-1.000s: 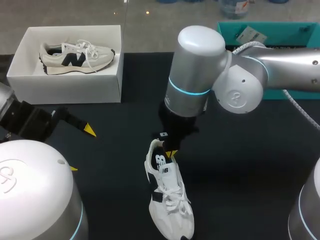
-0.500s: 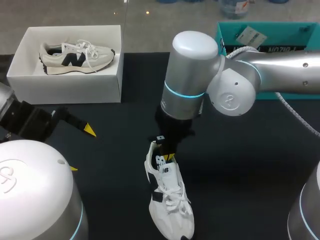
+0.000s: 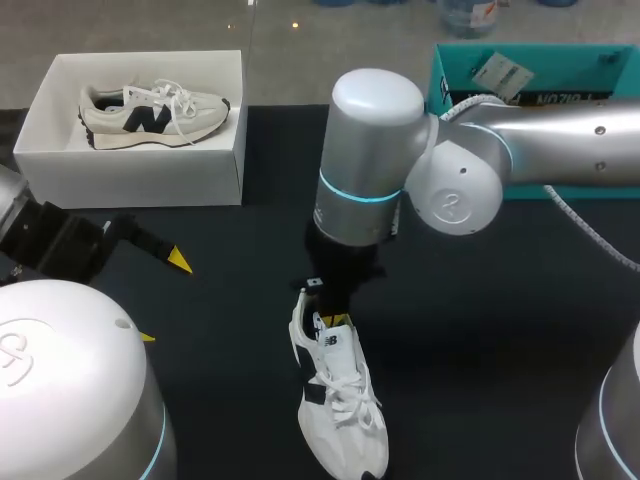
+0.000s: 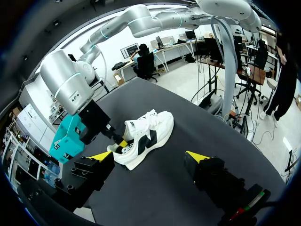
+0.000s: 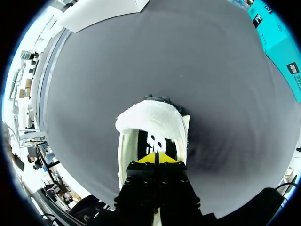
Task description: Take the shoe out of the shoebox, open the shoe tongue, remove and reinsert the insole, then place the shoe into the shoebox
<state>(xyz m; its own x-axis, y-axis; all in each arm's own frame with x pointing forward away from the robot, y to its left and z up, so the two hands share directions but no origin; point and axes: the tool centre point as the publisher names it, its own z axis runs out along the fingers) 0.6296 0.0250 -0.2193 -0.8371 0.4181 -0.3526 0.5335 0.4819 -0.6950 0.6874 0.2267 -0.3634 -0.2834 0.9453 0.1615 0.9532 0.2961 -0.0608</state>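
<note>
Presently the far-left white cardboard shoebox (image 3: 140,180) holds a cream sneaker (image 3: 150,112). Right gripper (image 5: 157,159): closed inside near white sneaker (image 3: 340,400); left gripper (image 4: 149,156): open.

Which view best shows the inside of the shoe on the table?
Right wrist view: it looks straight into the shoe, the right gripper shut inside its opening. Head view shows it from above, heel partly hidden by the right arm. Left wrist view shows only its side.
</note>
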